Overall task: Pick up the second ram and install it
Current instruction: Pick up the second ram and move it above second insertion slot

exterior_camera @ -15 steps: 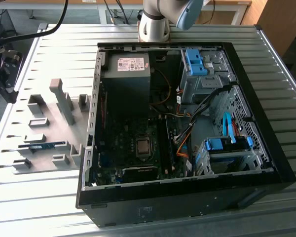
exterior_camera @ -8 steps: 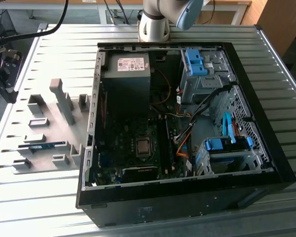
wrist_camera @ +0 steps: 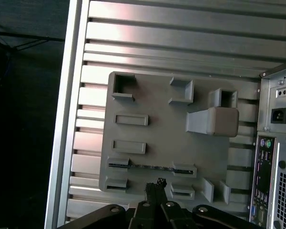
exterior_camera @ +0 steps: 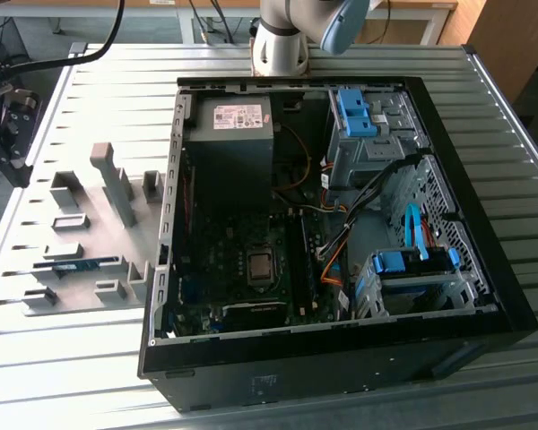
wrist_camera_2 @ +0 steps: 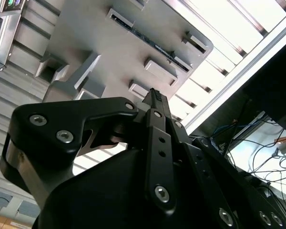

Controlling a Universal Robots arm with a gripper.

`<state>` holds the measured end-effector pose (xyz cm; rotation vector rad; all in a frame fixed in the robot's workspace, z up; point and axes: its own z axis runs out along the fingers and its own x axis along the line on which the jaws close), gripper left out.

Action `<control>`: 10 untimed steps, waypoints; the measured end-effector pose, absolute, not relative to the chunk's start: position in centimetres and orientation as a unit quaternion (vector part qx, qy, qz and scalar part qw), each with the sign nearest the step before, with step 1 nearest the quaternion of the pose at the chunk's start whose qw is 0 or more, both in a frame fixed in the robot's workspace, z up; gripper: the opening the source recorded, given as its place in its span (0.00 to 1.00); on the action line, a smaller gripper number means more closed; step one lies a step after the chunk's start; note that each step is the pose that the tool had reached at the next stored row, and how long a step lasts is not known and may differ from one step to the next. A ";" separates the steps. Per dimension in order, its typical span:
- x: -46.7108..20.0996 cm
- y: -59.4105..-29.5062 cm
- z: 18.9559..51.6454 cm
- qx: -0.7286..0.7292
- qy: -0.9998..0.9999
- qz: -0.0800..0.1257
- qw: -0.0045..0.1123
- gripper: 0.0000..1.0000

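Slim blue ram stick (exterior_camera: 76, 265): in grey plastic tray (exterior_camera: 90, 206), nine o'clock of open black case (exterior_camera: 341, 367). Black gripper (wrist_camera: 158, 183): fingers closed together, empty.

Gripper (wrist_camera_2: 155, 95) facing a grey holder plate (wrist_camera_2: 100, 40) that sits near the desk's (wrist_camera_2: 219, 28) edge.
Its black fingers (wrist_camera_2: 158, 129) meet at the tips with nothing between them. Beyond them the second ram (wrist_camera_2: 152, 44), a slim dark stick, lies in slots across the plate, one end toward the desk's edge. Loose cables (wrist_camera_2: 262, 143) show past that edge.
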<state>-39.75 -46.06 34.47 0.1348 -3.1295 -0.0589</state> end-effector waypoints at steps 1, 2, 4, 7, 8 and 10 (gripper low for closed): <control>-39.7 -46.1 34.5 0.045 -0.999 -0.019 0.004 0.11; -39.7 -46.1 34.5 0.046 -0.999 -0.019 0.004 0.11; -39.7 -46.1 34.5 0.050 -0.999 -0.019 0.004 0.11; -39.8 -46.1 34.5 0.056 -0.998 -0.019 0.005 0.11; -39.8 -46.1 34.5 0.058 -0.998 -0.019 0.005 0.11; -39.8 -46.1 34.5 0.062 -0.998 -0.019 0.005 0.11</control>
